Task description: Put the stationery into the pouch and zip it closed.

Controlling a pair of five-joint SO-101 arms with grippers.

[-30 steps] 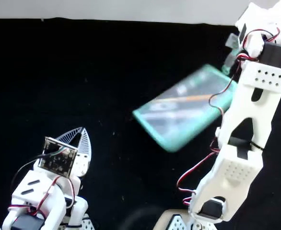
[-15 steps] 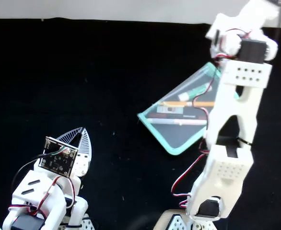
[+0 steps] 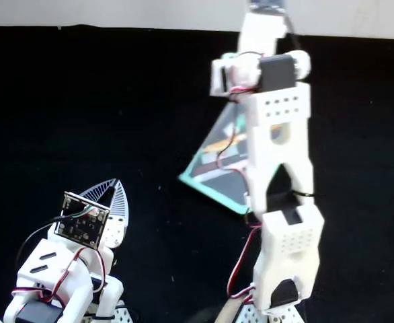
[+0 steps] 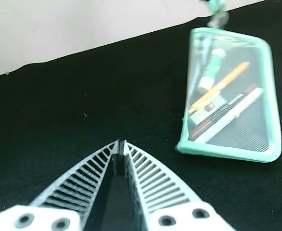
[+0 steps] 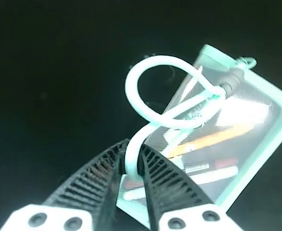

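High view, entry: loaded pouch hung by its zip cord, left arm idle.
Left gripper (image 3: 115, 182) hung at 7 o'clock above the black table (image 3: 83, 101), its fingers pressed together on nothing and well apart from the pouch (image 3: 214, 171). The pouch, just past centre toward 3 o'clock, stood tilted on its lower edge, with an orange pencil (image 4: 225, 84) and a white pen (image 4: 235, 108) inside the mesh. Right gripper (image 5: 133, 153) was pinched on the pale cord loop (image 5: 150, 82) tied to the zip pull (image 5: 232, 79) at the pouch's upper corner. Whether the zip had run fully home could not be told. Handling note, as a judgement: the cord should be drawn along the zip line rather than upward, since the pouch looked to rise with it. Bringing the free left gripper in to pin the far end would steady it.
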